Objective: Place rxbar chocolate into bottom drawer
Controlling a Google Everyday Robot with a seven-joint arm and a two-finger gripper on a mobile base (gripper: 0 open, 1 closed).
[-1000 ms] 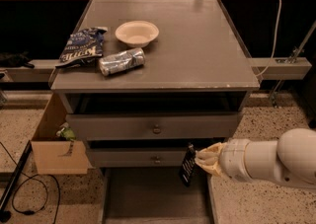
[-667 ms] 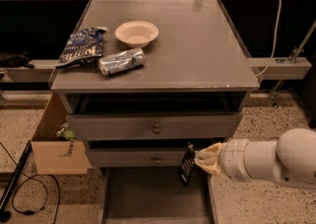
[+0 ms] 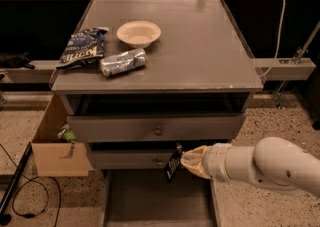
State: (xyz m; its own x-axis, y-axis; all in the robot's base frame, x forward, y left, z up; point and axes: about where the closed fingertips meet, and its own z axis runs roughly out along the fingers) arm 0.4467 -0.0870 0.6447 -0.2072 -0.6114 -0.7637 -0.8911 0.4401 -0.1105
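The rxbar chocolate [image 3: 173,165], a small black wrapper bar with white lettering, hangs upright from my gripper [image 3: 183,160] in front of the lower knobbed drawer. The gripper comes in from the right on a white arm [image 3: 270,165] and is shut on the bar's upper end. The bar hangs above the open bottom drawer [image 3: 155,198], a wide grey shallow tray pulled out at the base of the grey cabinet [image 3: 200,51]. The bar is over the drawer's right half, not touching its floor.
On the cabinet top lie a blue-and-white chip bag [image 3: 82,47], a silver crushed can [image 3: 123,62] and a pale bowl [image 3: 138,33]. Two knobbed drawers [image 3: 158,130] sit above the tray. A cardboard box [image 3: 52,141] stands left of the cabinet, with a black cable [image 3: 20,198] on the floor.
The bar and the gripper have shifted very slightly lower and to the left. Everything else stays as it was.
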